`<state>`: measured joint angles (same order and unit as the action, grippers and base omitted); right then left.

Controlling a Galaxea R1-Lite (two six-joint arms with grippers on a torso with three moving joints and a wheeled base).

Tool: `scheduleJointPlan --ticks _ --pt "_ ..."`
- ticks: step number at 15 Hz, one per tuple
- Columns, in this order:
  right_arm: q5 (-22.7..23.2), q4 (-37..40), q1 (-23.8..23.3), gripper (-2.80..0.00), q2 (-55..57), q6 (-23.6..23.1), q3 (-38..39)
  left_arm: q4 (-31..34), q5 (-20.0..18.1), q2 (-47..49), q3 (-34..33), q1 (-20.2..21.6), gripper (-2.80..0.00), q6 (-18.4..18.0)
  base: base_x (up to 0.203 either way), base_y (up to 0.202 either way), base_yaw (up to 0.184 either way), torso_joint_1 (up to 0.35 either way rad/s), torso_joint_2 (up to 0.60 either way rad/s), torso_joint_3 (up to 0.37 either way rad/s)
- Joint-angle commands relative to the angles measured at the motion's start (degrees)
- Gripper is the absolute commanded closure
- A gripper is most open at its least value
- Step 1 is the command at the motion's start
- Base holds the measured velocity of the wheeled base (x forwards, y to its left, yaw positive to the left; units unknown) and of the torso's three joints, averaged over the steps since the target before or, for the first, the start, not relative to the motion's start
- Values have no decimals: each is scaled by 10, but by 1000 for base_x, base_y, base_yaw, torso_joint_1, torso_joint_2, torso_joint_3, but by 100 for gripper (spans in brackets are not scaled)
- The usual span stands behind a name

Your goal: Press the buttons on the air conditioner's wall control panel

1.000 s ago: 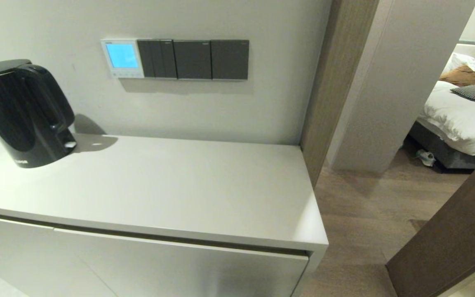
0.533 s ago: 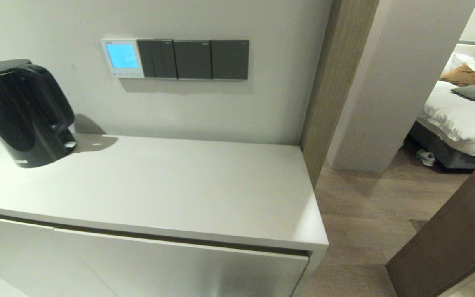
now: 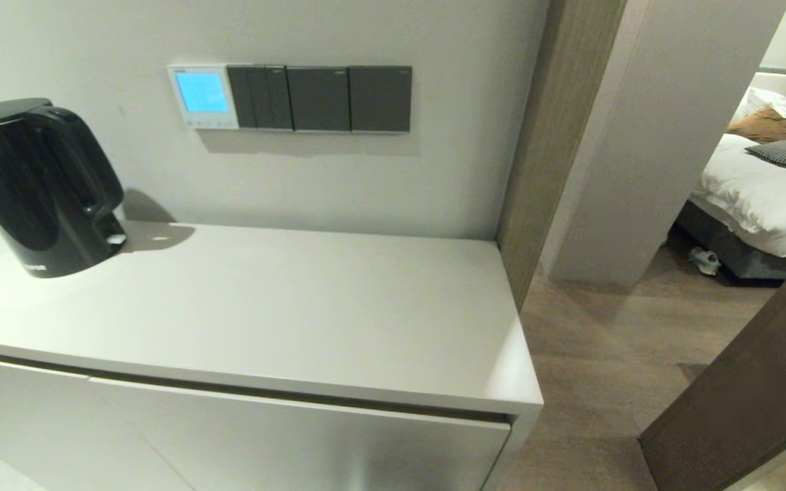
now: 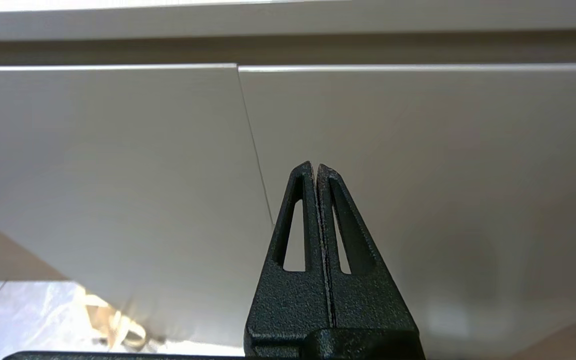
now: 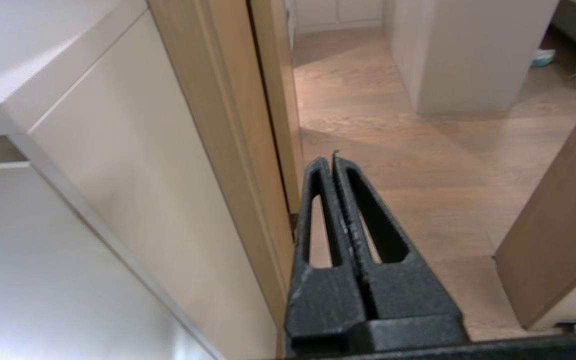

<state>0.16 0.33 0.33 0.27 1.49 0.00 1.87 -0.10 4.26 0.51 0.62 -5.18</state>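
The air conditioner's wall control panel (image 3: 202, 97) is a small white square on the wall above the cabinet, its screen lit light blue. The buttons (image 3: 206, 123) are a row of tiny pale keys along its lower edge. Neither gripper shows in the head view. My left gripper (image 4: 315, 166) is shut and empty, low in front of the cabinet doors. My right gripper (image 5: 330, 161) is shut and empty, low beside the cabinet's right end, over the wooden floor.
Dark grey switch plates (image 3: 319, 99) sit right of the panel. A black kettle (image 3: 35, 185) stands on the white cabinet top (image 3: 284, 307) at the left. A wooden door frame (image 3: 557, 129) and a door (image 3: 754, 389) stand to the right.
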Motion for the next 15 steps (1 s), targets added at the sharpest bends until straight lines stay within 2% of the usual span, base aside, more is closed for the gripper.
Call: scheduleJointPlan --ticks 1,7,10,15 --pt "0 0 0 0 1 0 1 5 0 -34 0 -1 0 1 0 0 0 0 0 0" --pt "0 0 0 0 1 1 1 -9 0 -42 -5 -2 0 5 0 0 0 0 0 0" --pt "0 0 0 0 1 1 1 -10 1 -42 -5 -3 0 47 0 0 0 0 0 0" --pt "0 0 0 0 1 1 1 -10 1 -42 -5 -2 0 46 0 0 0 0 0 0"
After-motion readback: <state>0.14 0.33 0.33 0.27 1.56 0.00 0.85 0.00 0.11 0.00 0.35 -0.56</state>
